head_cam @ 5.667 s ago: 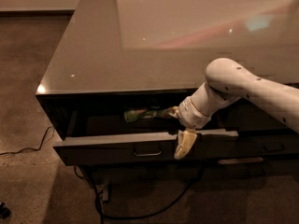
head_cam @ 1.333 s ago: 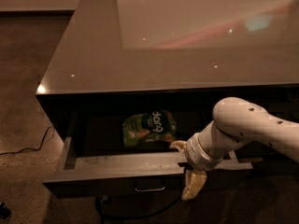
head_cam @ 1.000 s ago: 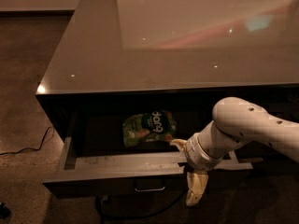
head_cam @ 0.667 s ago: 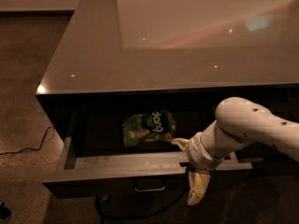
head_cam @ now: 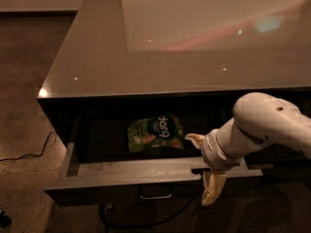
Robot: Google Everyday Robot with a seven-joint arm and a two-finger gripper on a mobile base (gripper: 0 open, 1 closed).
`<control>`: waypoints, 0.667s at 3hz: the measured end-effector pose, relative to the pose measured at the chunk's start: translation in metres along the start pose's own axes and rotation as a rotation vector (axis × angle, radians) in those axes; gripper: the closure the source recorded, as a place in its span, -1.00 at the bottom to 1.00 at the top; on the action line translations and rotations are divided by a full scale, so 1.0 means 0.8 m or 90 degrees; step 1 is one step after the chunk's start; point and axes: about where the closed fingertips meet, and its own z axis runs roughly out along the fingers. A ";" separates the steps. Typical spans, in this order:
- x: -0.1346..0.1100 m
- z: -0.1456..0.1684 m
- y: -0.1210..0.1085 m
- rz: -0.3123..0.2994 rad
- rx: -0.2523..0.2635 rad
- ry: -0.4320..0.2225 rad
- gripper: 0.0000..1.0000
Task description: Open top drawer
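Grey-black at the front and grey inside, the top drawer [head_cam: 97, 191] stands well out from the bench [head_cam: 97, 57], directly under the glossy benchtop. Its front panel is the nearest edge to my camera. From my seat I can see the small loop handle [head_cam: 155, 196] at the centre of that panel, untouched. A green snack bag [head_cam: 155, 134] lies flat on the drawer floor toward the back, roughly in the middle.

Just right of the handle, my pincer [head_cam: 204, 165] sits astride the drawer's front edge. One pale finger [head_cam: 194, 139] reaches inside the drawer, near the bag's right side but apart from it. The other finger [head_cam: 212, 191] hangs down outside the panel. The two are spread wide, so I read the pincer as open, hooked over the front rather than clamped on it. The white arm [head_cam: 265, 125] comes in from the right, crossing in front of the drawer's right end.

Below the drawer front, a dark cable [head_cam: 146, 222] loops near the floor. Another thin cable [head_cam: 29, 154] trails across the brown concrete [head_cam: 24, 81] to the left of the bench.
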 end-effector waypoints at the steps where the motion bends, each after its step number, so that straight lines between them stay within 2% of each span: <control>1: -0.002 -0.020 -0.013 -0.013 0.028 0.020 -1.00; 2: -0.004 -0.030 -0.023 -0.027 0.045 0.033 -0.63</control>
